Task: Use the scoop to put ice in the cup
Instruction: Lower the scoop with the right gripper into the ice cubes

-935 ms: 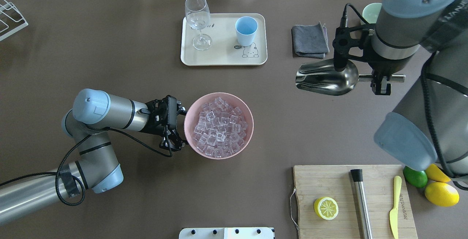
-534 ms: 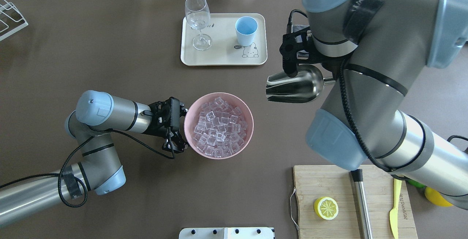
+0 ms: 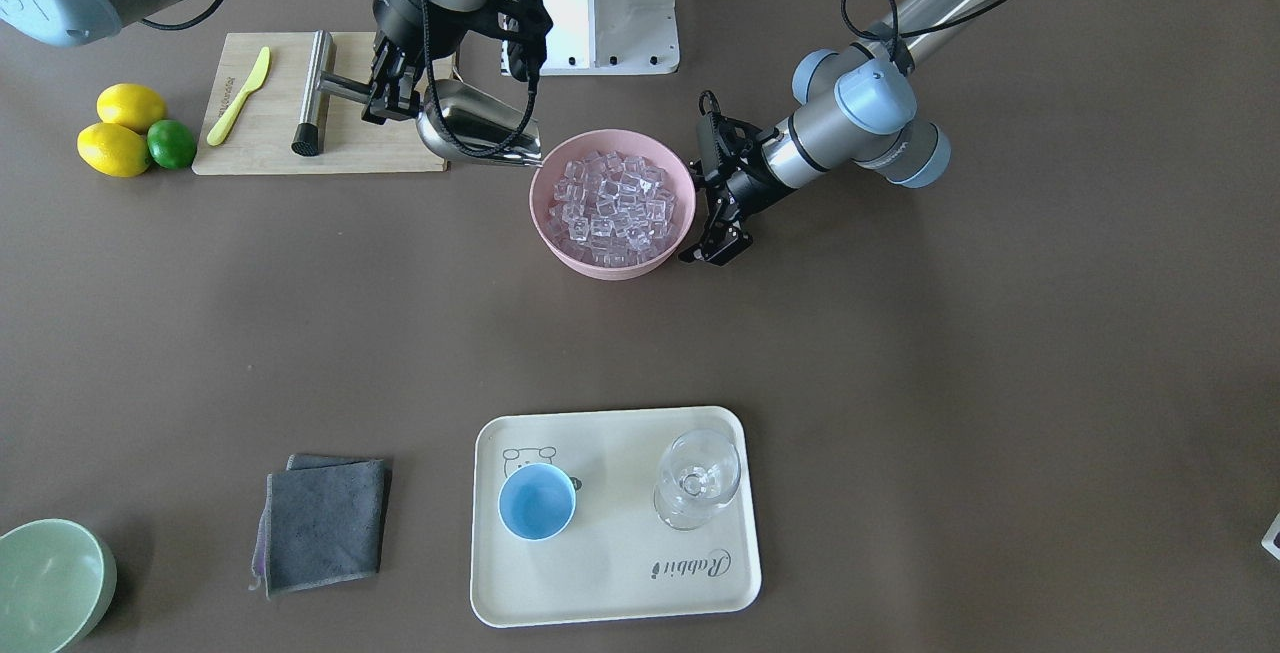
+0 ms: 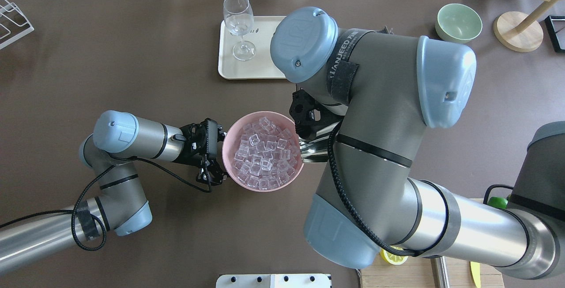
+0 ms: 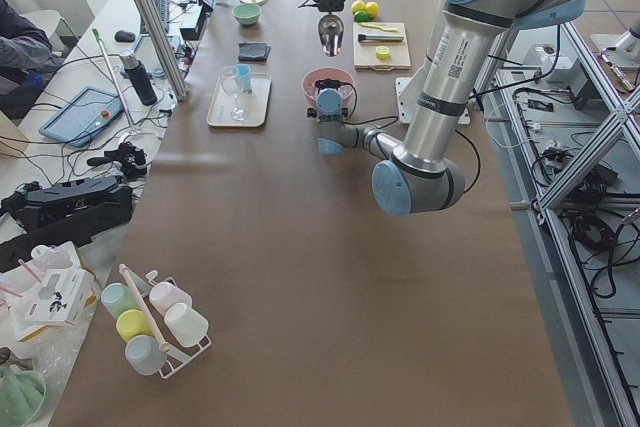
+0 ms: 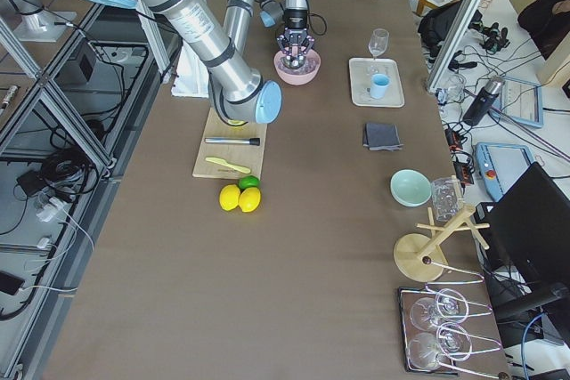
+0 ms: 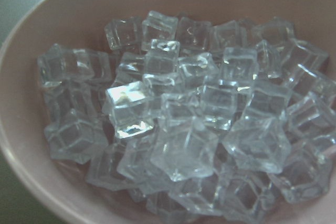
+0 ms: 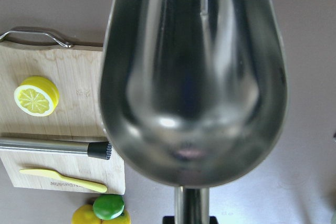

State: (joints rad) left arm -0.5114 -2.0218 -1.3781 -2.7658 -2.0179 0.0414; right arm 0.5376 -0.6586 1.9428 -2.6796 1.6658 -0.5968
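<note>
The shiny steel scoop [image 3: 470, 128] hangs tilted, its mouth at the rim of the pink bowl [image 3: 610, 268] on my right arm's side. My right gripper [image 3: 385, 93] is shut on the scoop's handle; in the overhead view only a bit of the scoop [image 4: 314, 149] shows under the arm. In the right wrist view the scoop [image 8: 194, 77] looks empty. Ice [image 3: 612, 203] [image 4: 264, 153] [image 7: 184, 124] fills the bowl. My left gripper [image 4: 218, 153] [image 3: 700, 218] stands open against the bowl's opposite side. The blue cup [image 3: 537, 501] sits on the cream tray [image 3: 620, 573], hidden in the overhead view.
A stemmed glass [image 3: 697, 478] [image 4: 239, 23] shares the tray. A grey cloth [image 3: 325, 518] and a pale green bowl [image 3: 50, 583] [image 4: 458, 22] lie beyond. The cutting board [image 3: 270, 133] carries a steel cylinder [image 3: 312, 93] and a yellow knife [image 3: 238, 96]; lemons [image 3: 120, 133] sit beside it.
My right arm has swung the scoop from the table's right side over to the pink bowl's rim, and it now covers the cup in the overhead view. The left gripper has hardly moved.
</note>
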